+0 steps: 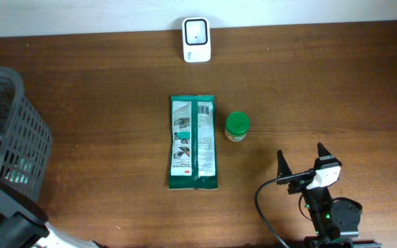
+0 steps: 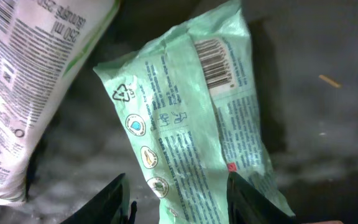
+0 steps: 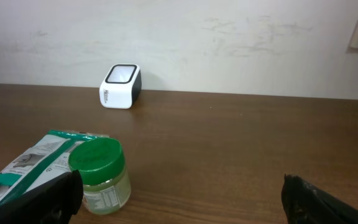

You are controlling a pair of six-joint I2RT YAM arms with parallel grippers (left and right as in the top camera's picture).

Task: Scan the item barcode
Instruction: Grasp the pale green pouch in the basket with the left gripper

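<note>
The packet (image 2: 191, 124) lies in the basket (image 1: 26, 131) at the table's left, directly under the left gripper (image 2: 176, 190). Its long axis runs away from the fingers at a slight slant. The jaws stand apart, astride its near end, with a gap showing on one side — no pinch that I can see. The barcode (image 2: 215, 62) sits at the packet's far end, face up and away from the fingers. A white pack (image 2: 23, 81) lies just beside it on the basket's dark floor.

The left arm is plainly the nearer. The right gripper (image 1: 302, 160) hangs wide open and empty at the near right of the table (image 1: 102, 83). The scanner (image 1: 196, 40) sits at the far edge, middle — well apart from the basket. A pouch (image 1: 193, 142) and a jar (image 1: 237, 127) lie mid-table, probably off to the side of that path.
</note>
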